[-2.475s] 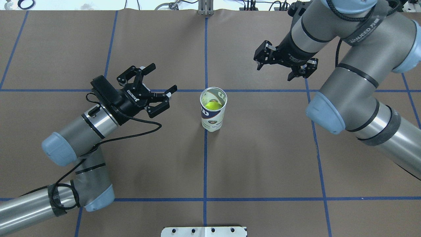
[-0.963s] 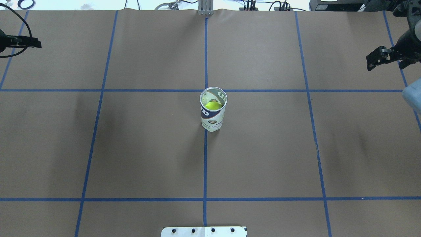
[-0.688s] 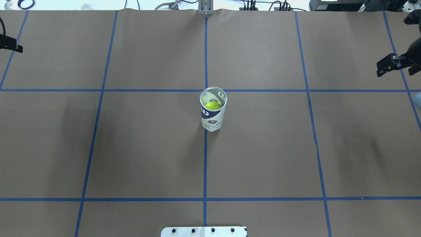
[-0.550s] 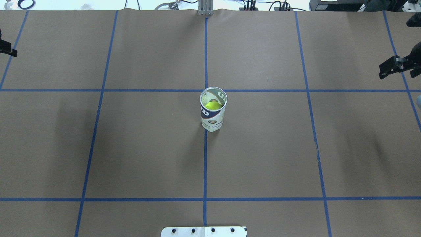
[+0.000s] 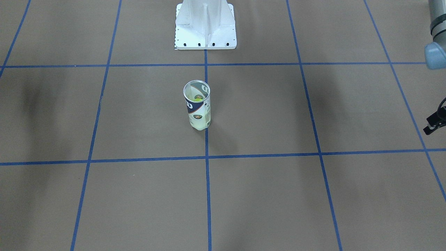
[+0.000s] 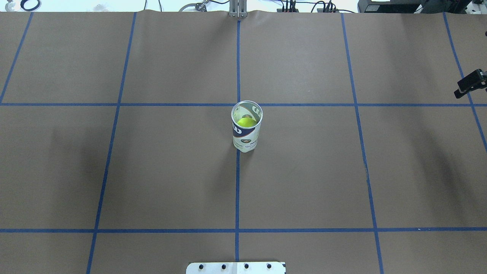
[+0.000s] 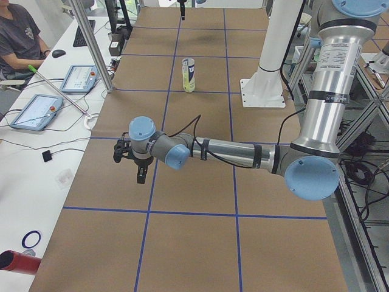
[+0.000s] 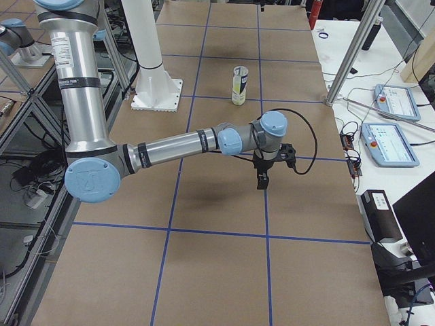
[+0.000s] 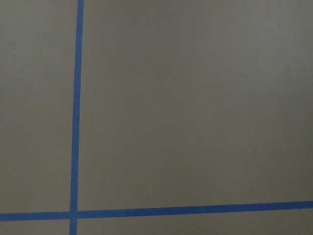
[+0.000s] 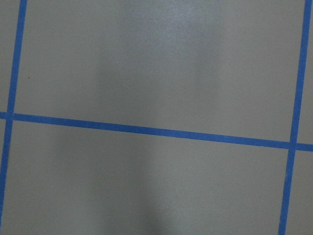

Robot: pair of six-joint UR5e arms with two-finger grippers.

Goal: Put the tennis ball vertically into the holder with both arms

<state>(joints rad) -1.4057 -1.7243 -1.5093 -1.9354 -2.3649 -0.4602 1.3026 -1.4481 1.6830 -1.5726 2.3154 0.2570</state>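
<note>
The holder (image 6: 246, 133) stands upright at the table's centre, its open silver rim up. The yellow-green tennis ball (image 6: 246, 122) sits inside it. The holder also shows in the front-facing view (image 5: 197, 106) and both side views (image 7: 189, 75) (image 8: 239, 85). My left gripper (image 7: 129, 167) hangs far off at the table's left end with fingers spread and empty; only part of the arm and gripper shows at the front-facing view's edge. My right gripper (image 8: 275, 166) hangs over the table's right end, spread and empty; one finger (image 6: 471, 83) shows in the overhead view. Both wrist views show only bare table.
The white robot base (image 5: 205, 24) stands on the near side of the holder. Blue tape lines grid the brown table. Beyond the far edge are an aluminium post (image 7: 91, 42), tablets (image 7: 30, 112) and a seated person (image 7: 18, 36).
Both arms have swung outward from beside the holder to the table's ends. The left gripper has left the overhead view; the right shows only a finger. Holder and ball have not moved.
</note>
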